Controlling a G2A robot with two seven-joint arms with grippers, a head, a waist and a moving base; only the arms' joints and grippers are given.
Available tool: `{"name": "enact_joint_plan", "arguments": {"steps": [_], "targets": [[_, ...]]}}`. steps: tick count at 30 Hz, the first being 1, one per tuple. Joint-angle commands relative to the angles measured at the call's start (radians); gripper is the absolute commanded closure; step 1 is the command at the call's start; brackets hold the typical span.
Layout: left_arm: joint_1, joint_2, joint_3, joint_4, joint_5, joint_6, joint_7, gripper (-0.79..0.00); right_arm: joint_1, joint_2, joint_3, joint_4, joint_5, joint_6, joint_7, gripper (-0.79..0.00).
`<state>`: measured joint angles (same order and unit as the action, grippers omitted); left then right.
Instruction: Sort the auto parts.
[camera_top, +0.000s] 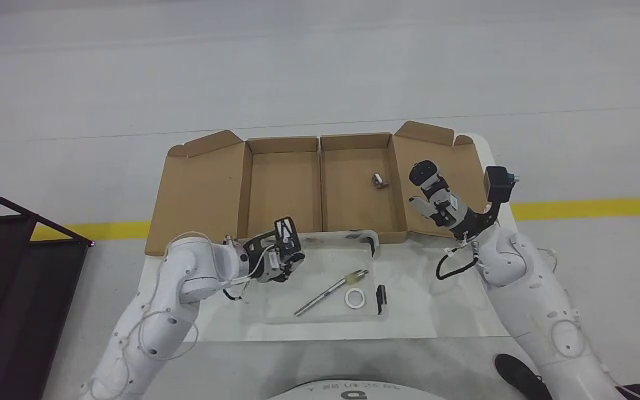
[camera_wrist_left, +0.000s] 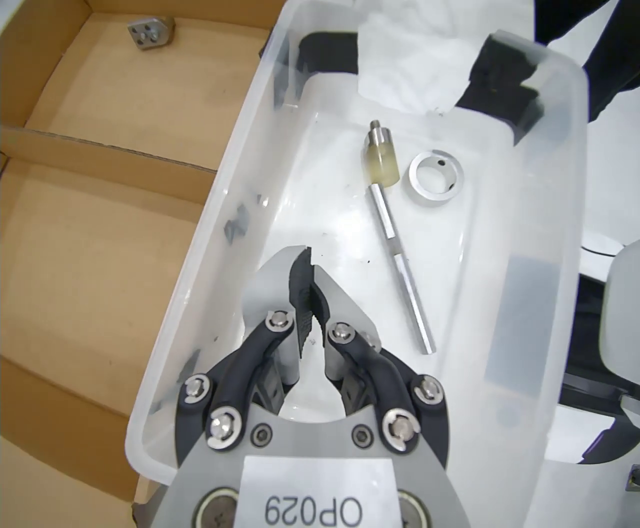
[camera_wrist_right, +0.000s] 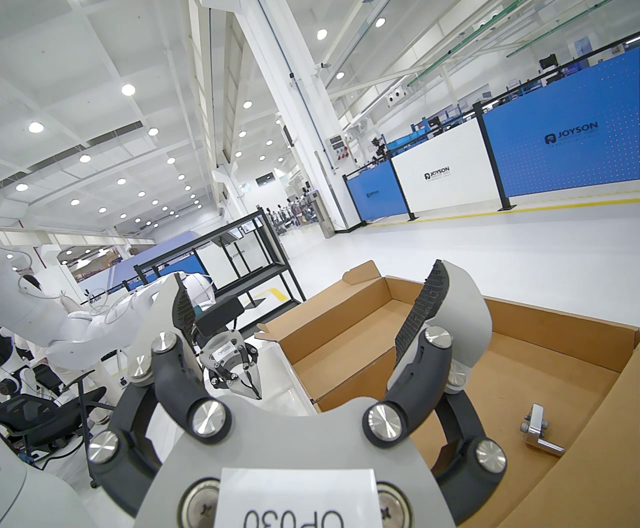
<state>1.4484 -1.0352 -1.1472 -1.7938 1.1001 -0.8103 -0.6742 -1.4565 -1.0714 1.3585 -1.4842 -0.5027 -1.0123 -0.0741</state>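
Presently, left tool (camera_wrist_left: 306, 265) tips together over clear bin (camera_wrist_left: 235, 165), right tool (camera_wrist_right: 307, 280) spread above cardboard box (camera_wrist_right: 550, 360), both labelled.

On the worktop (camera_top: 450, 300), the tray (camera_top: 340, 236) sits just in front of the box (camera_top: 285, 190). In the tray lie a shaft (camera_top: 330, 292) and a ring (camera_top: 354, 297) just to its right. A block (camera_top: 379, 181) lies in the box's right compartment.

The left gripper (camera_wrist_left: 306, 267) hangs inside a clear plastic bin (camera_wrist_left: 575, 210), its jaws pressed together with nothing between them. On the bin's floor lie a slim metal shaft (camera_wrist_left: 400, 260) with a pale sleeve and, just beside that sleeve, a metal ring (camera_wrist_left: 452, 192). Alongside the bin, a small metal block (camera_wrist_left: 150, 31) sits in one compartment of a divided cardboard box (camera_wrist_left: 100, 240).
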Motion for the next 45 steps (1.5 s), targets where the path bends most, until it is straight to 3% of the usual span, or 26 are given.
{"name": "enact_joint_plan", "arguments": {"steps": [1, 6, 7, 8, 14, 16, 28, 33, 36, 45], "targets": [[0.001, -0.002, 0.027, 0.002, 0.023, 0.004, 0.011, 0.000, 0.000, 0.000, 0.000, 0.000, 0.000, 0.000, 0.000, -0.785], [-0.008, -0.008, 0.110, 0.023, 0.072, -0.005, -0.007, -0.003, 0.000, 0.000, 0.000, 0.000, 0.000, 0.000, 0.000, -0.785], [-0.013, -0.010, 0.123, 0.028, 0.077, -0.005, -0.010, -0.142, 0.000, 0.000, 0.000, 0.000, 0.000, 0.000, 0.000, -0.785], [-0.018, -0.011, 0.135, 0.034, 0.080, -0.007, -0.012, -0.185, 0.000, 0.000, 0.000, 0.000, 0.000, 0.000, 0.000, -0.785], [-0.042, -0.015, 0.181, 0.045, 0.053, -0.022, -0.023, -0.336, 0.000, 0.000, 0.000, 0.000, 0.000, 0.000, 0.000, -0.785], [-0.046, -0.016, 0.200, 0.048, 0.035, -0.036, -0.038, -0.342, 0.000, 0.000, 0.000, 0.000, 0.000, 0.000, 0.000, -0.785], [-0.112, -0.034, 0.308, 0.094, 0.008, -0.003, -0.088, -0.289, 0.000, 0.000, 0.000, 0.000, 0.000, 0.000, 0.000, -0.785], [-0.141, -0.042, 0.342, 0.094, 0.084, 0.055, -0.071, -0.259, 0.000, 0.000, 0.000, 0.000, 0.000, 0.000, 0.000, -0.785], [-0.147, -0.045, 0.354, 0.092, 0.139, 0.091, -0.047, -0.182, 0.000, 0.000, 0.000, 0.000, 0.000, 0.000, 0.000, -0.785], [-0.148, -0.044, 0.363, 0.097, 0.192, 0.116, -0.014, -0.132, 0.000, 0.000, 0.000, 0.000, 0.000, 0.000, 0.000, -0.785]]}}
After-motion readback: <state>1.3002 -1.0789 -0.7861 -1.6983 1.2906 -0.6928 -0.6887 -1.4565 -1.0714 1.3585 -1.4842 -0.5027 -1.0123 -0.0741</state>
